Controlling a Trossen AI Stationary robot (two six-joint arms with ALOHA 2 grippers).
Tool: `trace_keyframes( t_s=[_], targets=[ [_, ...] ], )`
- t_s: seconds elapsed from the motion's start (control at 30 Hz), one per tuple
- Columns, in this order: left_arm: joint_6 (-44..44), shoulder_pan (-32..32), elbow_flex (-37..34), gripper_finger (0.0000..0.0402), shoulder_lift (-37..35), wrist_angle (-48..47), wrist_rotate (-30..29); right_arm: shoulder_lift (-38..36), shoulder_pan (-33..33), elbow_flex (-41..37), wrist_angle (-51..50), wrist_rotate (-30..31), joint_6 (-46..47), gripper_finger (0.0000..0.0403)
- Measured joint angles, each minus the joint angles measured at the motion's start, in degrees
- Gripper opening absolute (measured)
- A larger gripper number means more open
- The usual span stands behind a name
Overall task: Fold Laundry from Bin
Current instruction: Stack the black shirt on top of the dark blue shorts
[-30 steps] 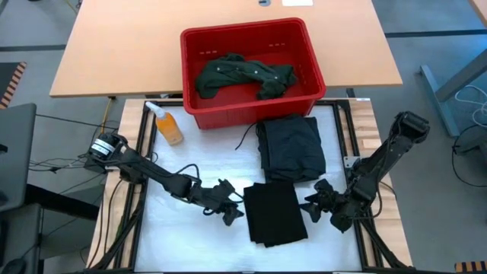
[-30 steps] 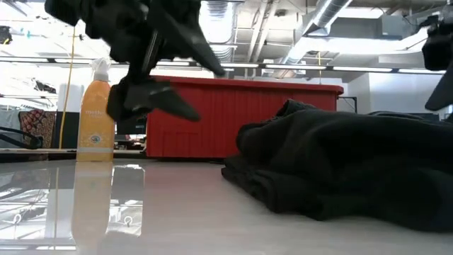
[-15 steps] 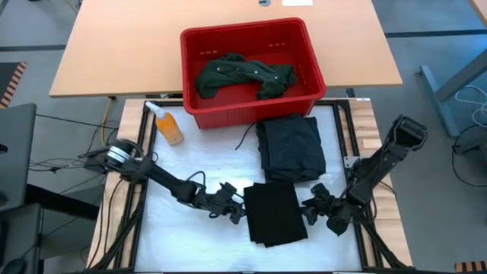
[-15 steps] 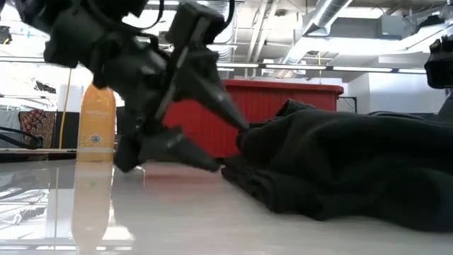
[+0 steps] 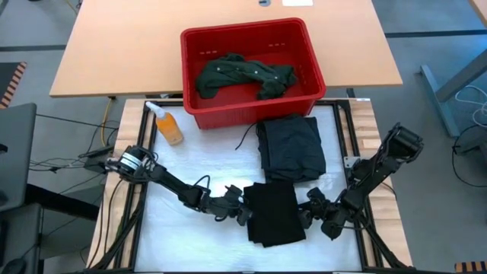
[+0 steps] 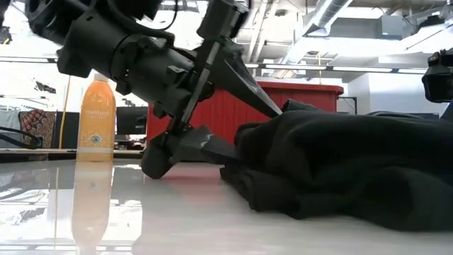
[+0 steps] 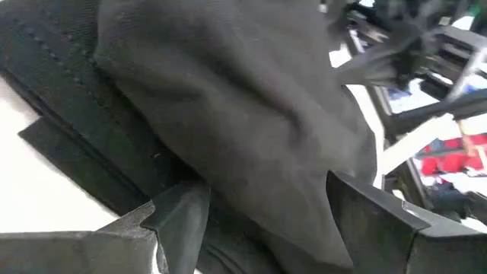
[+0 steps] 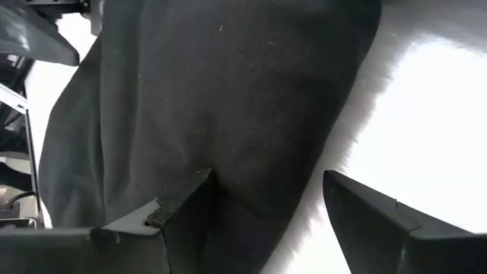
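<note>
A folded black cloth (image 5: 274, 215) lies flat on the white table top near the front edge. My left gripper (image 5: 243, 211) is open at the cloth's left edge. In the low view (image 6: 248, 131) one finger stands above the cloth and one low at the table. My right gripper (image 5: 304, 217) is open at the cloth's right edge, which reaches in between its fingers (image 8: 262, 205). The red bin (image 5: 251, 68) stands at the far side with a dark green shirt (image 5: 243, 76) inside. My left gripper comes slanting down from the table's left with open fingers. The lower fingertip (image 6: 219, 150) meets the cloth's left edge (image 6: 237, 159) at the table, and the upper finger (image 6: 265, 99) lies over the cloth's top. My right gripper comes slanting down from the table's right. One finger (image 8: 183, 199) lies against the cloth's right edge (image 8: 251, 175), and the other (image 8: 365, 217) stands over bare table.
A second folded dark garment (image 5: 289, 148) lies between the black cloth and the bin, with a thin cord (image 5: 245, 139) at its left. An orange bottle (image 5: 167, 125) stands at the far left of the white surface. Bare surface lies left of the black cloth.
My left gripper has come down and gone toward the table's right until its open fingers reach the black cloth's left edge. My right gripper has gone a little toward the table's left, to the cloth's right edge. The cloth has stayed in place.
</note>
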Motion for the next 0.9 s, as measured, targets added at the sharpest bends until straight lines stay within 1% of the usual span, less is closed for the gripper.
trace_keyframes(
  t_s=[0.07,0.13,0.23,0.37,0.5,0.57,0.67,0.9],
  targets=[
    [-1.2,0.1,2.1,0.0253,0.3,-6.9,0.5,0.1,0.0,0.0,0.2,0.4,0.0,0.0276],
    [-0.5,0.4,4.5,0.0253,0.4,-13.2,2.2,0.0,0.0,0.0,0.3,0.4,0.0,0.0276],
    [3.5,0.8,8.2,0.0253,0.4,-20.3,3.8,0.0,0.0,0.0,0.3,0.4,-0.2,0.0276],
    [9.1,1.2,12.0,0.0253,-0.6,-25.4,4.8,0.0,0.0,0.0,0.4,0.3,-0.9,0.0276],
    [10.6,1.0,14.4,0.0253,-3.3,-30.9,5.0,0.0,0.0,0.0,0.5,0.2,-1.0,0.0276],
    [9.8,0.6,14.5,0.0253,-5.2,-34.1,4.3,0.0,0.1,0.0,0.5,0.1,-1.3,0.0276],
    [6.5,-0.6,14.6,0.0253,-6.6,-37.7,1.8,0.0,0.1,0.0,0.5,0.1,-1.5,0.0276],
    [-1.5,-2.4,14.6,0.0253,-6.0,-40.4,0.5,0.0,0.1,0.0,0.6,0.1,-3.9,0.0276]
  ],
)
